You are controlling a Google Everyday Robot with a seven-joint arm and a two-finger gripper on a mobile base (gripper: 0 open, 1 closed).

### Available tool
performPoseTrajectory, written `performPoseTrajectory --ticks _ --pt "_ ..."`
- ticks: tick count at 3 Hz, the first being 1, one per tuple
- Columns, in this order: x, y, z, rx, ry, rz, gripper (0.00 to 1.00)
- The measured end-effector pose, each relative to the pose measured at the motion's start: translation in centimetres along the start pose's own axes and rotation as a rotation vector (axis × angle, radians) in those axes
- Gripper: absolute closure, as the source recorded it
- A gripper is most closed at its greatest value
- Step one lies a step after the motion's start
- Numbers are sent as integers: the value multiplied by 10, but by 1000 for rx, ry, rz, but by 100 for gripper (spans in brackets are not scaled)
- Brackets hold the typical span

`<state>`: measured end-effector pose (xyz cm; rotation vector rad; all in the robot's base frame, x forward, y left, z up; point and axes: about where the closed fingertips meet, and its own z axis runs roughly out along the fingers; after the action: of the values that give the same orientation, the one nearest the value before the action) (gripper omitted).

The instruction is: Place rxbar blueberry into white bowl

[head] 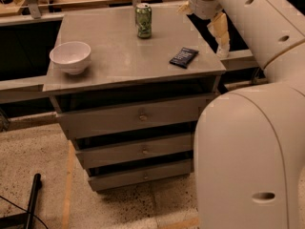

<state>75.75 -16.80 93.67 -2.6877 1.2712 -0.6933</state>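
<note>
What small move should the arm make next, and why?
Probably bring the gripper inward until it is above the rxbar blueberry. It hangs just beyond the cabinet edge, while the bar lies flat on top near that edge, not yet in the white bowl at the opposite end.

One bowl, can, rxbar; three drawers; jaws right of table.

Counter: bowl on the left side; can upright, far centre; rxbar blueberry lying flat near the right edge. Hand beyond the right edge, near the rxbar blueberry. Drawers stacked beneath the counter.
</note>
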Motion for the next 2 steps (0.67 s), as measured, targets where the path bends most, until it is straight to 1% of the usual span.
performPoseTrajectory --ticks 1,2 --pt "1 -1 1 2 2 -7 0" --pt "-9 0 15 -7 -15 -111 0"
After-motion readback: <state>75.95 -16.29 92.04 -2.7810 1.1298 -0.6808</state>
